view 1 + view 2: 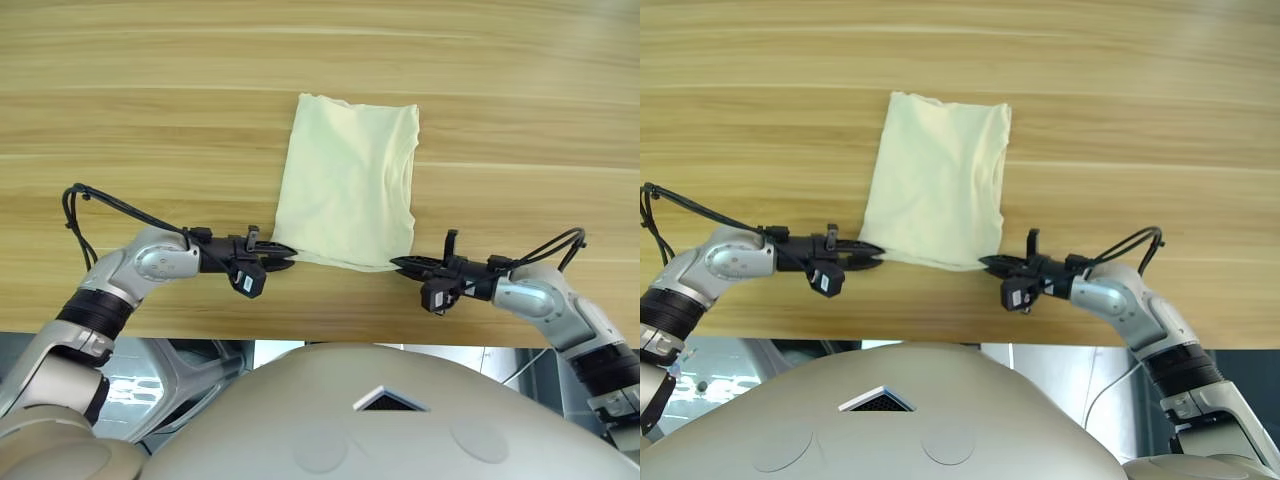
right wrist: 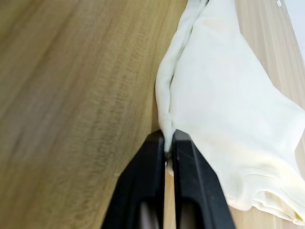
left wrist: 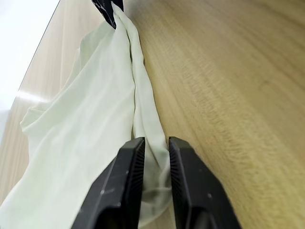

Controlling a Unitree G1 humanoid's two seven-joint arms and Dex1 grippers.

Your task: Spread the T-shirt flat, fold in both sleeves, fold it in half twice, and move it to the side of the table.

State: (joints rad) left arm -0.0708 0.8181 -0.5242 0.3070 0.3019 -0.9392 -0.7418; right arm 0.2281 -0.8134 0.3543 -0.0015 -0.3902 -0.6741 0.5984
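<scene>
The T-shirt (image 1: 350,180), pale yellow, lies on the table (image 1: 150,100), about midway along the table's near edge and a little in from it. It is already folded into a narrow, oblong panel with no sleeve sticking out. Its long axis runs from the table's near edge towards the far edge, and the far end leans slightly to the robot's right. The far short edge sits flat on the table. The side towards the table's right shows stacked layers with a soft ripple along it.

The near short edge is held only at the right corner. The left gripper (image 1: 285,262) sits low over the table at the near left corner, with its fingers (image 3: 131,164) opening and a thick fold lying loosely between them. The right gripper (image 1: 398,264) is at the near right corner, level with the left one. Its fingers (image 2: 152,157) are almost closed, with only a thin edge of fabric pinched between them. Between the two grippers the hem is gathered into a rounded ridge that stands slightly off the table and casts a thin shadow on it. The rest of the cloth slopes down to lie flat.

The table is light wood laminate with long grain bands running across it, parallel to its near edge. Beyond that near edge, pale glossy floor (image 1: 1040,365) shows below.
</scene>
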